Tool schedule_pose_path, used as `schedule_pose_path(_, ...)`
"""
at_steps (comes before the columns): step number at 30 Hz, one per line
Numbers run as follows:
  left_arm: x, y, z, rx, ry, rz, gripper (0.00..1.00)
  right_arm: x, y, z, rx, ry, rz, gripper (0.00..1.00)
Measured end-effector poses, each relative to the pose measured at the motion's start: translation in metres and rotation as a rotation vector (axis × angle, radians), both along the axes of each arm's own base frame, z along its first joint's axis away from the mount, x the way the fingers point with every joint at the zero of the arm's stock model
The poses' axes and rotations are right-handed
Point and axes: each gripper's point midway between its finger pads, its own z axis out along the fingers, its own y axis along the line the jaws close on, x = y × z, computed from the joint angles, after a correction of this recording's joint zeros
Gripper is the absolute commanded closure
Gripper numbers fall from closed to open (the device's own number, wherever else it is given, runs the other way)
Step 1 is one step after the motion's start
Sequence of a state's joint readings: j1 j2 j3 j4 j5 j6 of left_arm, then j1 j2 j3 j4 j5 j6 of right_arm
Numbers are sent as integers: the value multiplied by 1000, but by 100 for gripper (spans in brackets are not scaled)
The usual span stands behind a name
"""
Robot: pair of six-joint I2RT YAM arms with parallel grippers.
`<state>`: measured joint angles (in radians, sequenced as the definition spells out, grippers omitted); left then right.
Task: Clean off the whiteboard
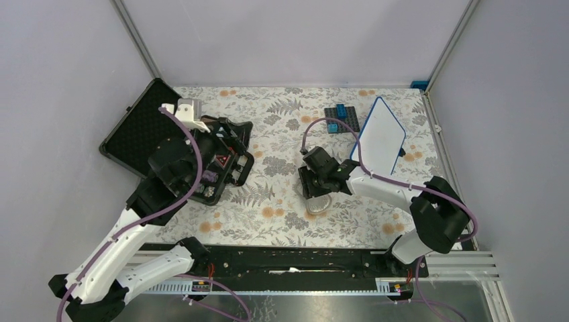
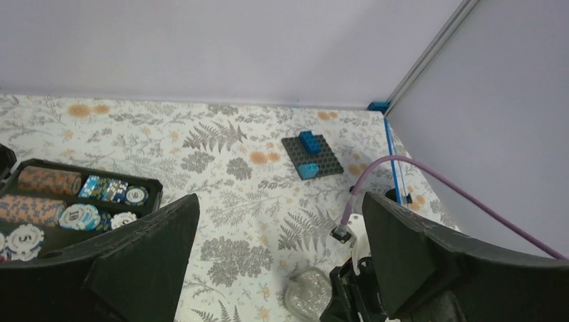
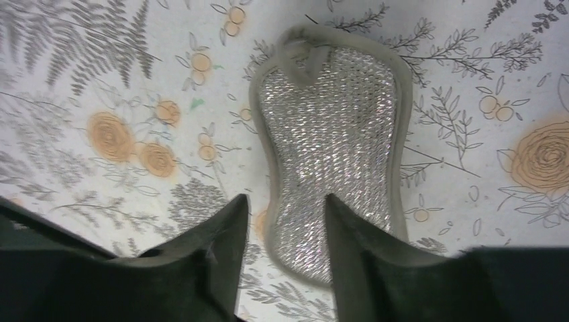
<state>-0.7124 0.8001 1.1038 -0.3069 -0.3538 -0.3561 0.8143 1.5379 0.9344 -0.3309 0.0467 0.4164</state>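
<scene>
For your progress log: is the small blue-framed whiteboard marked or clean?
Clean: the small blue-framed whiteboard shows plain white, no writing visible from above.

one whiteboard (image 1: pixel 380 137), one sponge (image 3: pixel 335 154), one brick plate (image 1: pixel 342 120)

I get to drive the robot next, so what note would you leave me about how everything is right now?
The left gripper is open and empty, near the chip case.
The right gripper is open, just above the silver scrubbing pad. The pad lies flat on the table and is not pinched.
The whiteboard is at the far right, beside the brick plate.
Done: the board's face shows no writing in the top view, so it looks erased.
Left: probably just backing the right arm away and checking the board up close.
</scene>
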Motion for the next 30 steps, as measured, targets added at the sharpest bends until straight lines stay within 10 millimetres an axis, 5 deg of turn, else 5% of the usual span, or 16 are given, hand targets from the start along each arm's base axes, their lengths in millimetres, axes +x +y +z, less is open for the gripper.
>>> schedule_pose_path(6, -6, 6, 23, -31, -54, 2, 1, 3, 11, 41, 87, -57, 29, 2)
schedule_pose_path(8, -8, 9, 27, -38, -67, 7, 1, 6, 11, 71, 128, -116, 37, 0)
schedule_pose_path(13, -7, 11, 34, -41, -99, 13, 1, 16, 0, 183, 261, -381, 33, 0)
schedule_pose_path(19, -8, 13, 43, -47, -132, 19, 1, 7, -48, 298, 371, -683, -45, 0)
schedule_pose_path(22, -10, 16, 46, -43, -147, 23, 1, -1, -75, 331, 389, -789, -94, 0)
schedule_pose_path(30, -18, 29, 59, -65, -189, 48, 1, -21, -123, 367, 421, -953, -180, 0)
